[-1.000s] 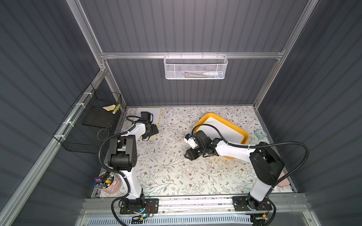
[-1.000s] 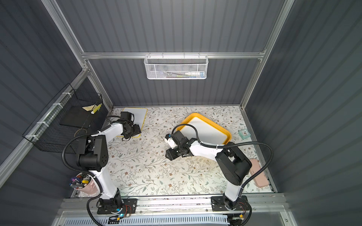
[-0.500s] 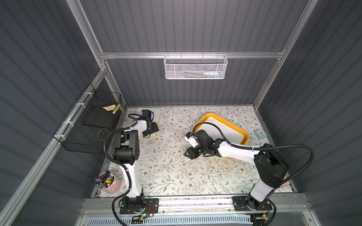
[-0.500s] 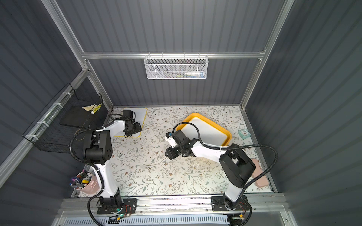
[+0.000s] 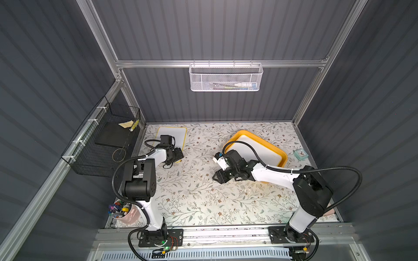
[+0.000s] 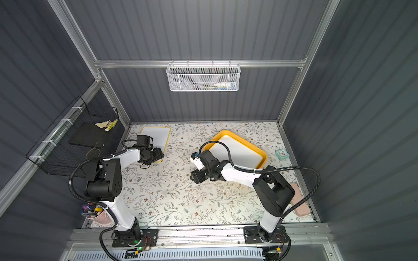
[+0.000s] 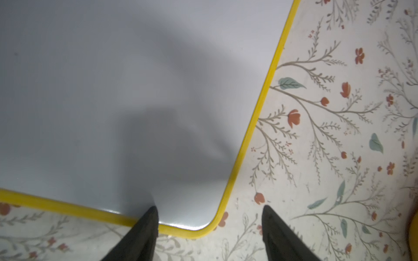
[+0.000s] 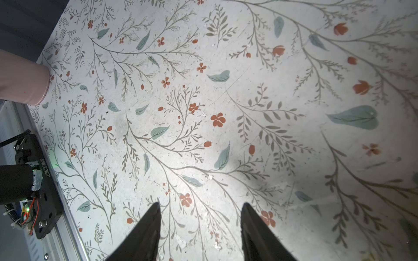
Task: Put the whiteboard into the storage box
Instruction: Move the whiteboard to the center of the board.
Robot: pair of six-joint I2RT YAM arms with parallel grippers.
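Your left gripper (image 7: 209, 206) has shifted a little over the last second toward the whiteboard's (image 5: 177, 135) corner nearest the arm bases. Its jaws stand apart astride that corner, one above the board just inside its yellow edge, the other over bare table (image 7: 316, 158). Nothing is gripped yet. The whiteboard lies flat, well apart from the box (image 5: 231, 139), on the left arm's side of it. The box is still empty. Your right gripper (image 8: 200, 203) has barely moved. It hangs parted and empty over the table, near the end of the box that faces the whiteboard. By my reading the pick is only being lined up. A flat board offers little to bite, so you'll likely need to catch its edge at that corner before carrying it across to the box.
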